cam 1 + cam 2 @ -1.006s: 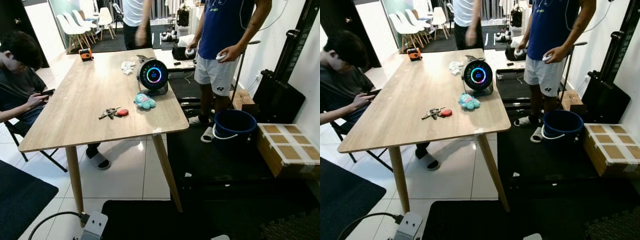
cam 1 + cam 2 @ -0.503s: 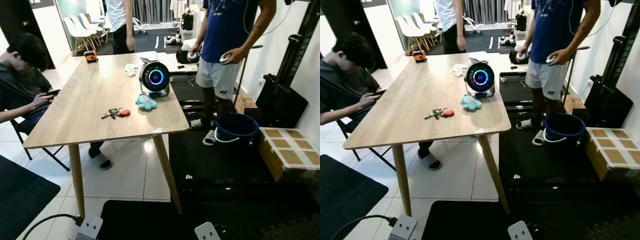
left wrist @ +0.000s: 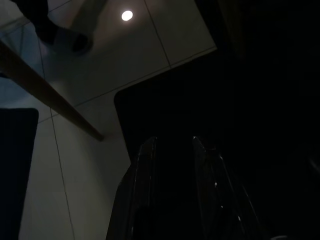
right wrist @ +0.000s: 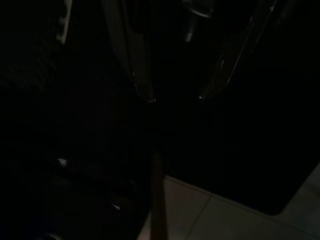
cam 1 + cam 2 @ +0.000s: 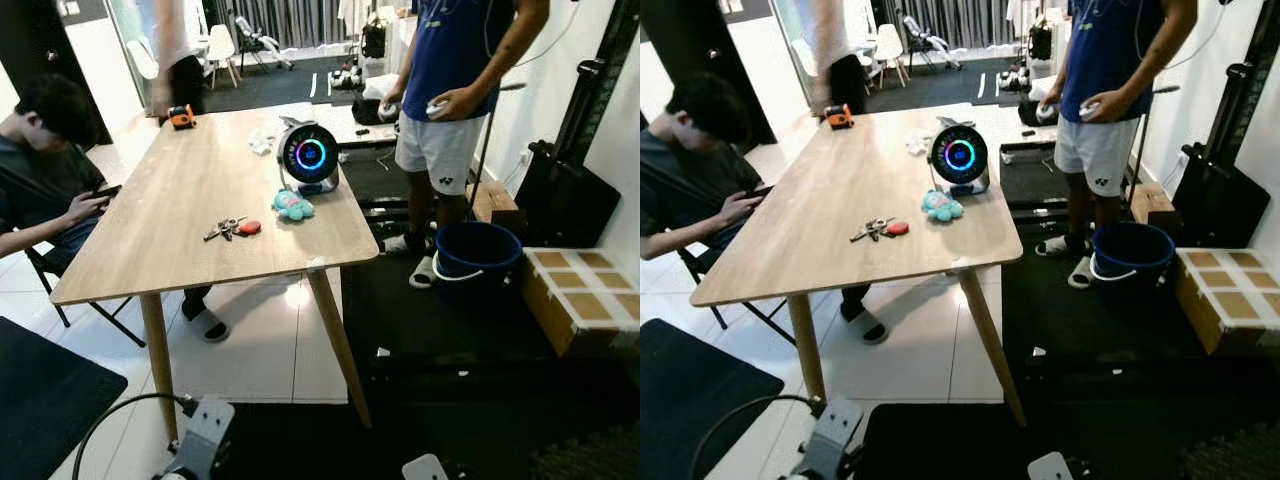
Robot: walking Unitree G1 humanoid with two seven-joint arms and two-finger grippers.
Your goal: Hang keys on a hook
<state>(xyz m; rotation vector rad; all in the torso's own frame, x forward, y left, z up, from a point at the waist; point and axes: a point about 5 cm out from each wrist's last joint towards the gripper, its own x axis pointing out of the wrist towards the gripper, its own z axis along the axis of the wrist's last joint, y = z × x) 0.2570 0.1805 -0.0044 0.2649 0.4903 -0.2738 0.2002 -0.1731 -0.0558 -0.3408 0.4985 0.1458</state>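
A bunch of keys (image 5: 226, 230) with a red tag (image 5: 248, 227) lies flat near the middle of the wooden table (image 5: 150, 250), some way ahead of me. Both arms hang low, far below the tabletop. The left gripper (image 3: 173, 139) points down at white floor tiles and the edge of a black mat, its fingers apart and holding nothing. In the very dark right wrist view, the right gripper (image 4: 175, 98) hangs over the black mat with a gap between its fingers.
On the table stand a round device with a glowing ring (image 5: 308, 156), a teal plush toy (image 5: 291, 205) and an orange tape measure (image 5: 180, 118). One person sits at the left (image 5: 40, 150), two stand beyond. A blue bucket (image 5: 475, 255) and a cardboard box (image 5: 580, 300) lie right.
The person at the table's far end has walked to the left. The view has shifted slightly, and my left wrist shows higher at the bottom edge. The keys lie where they were.
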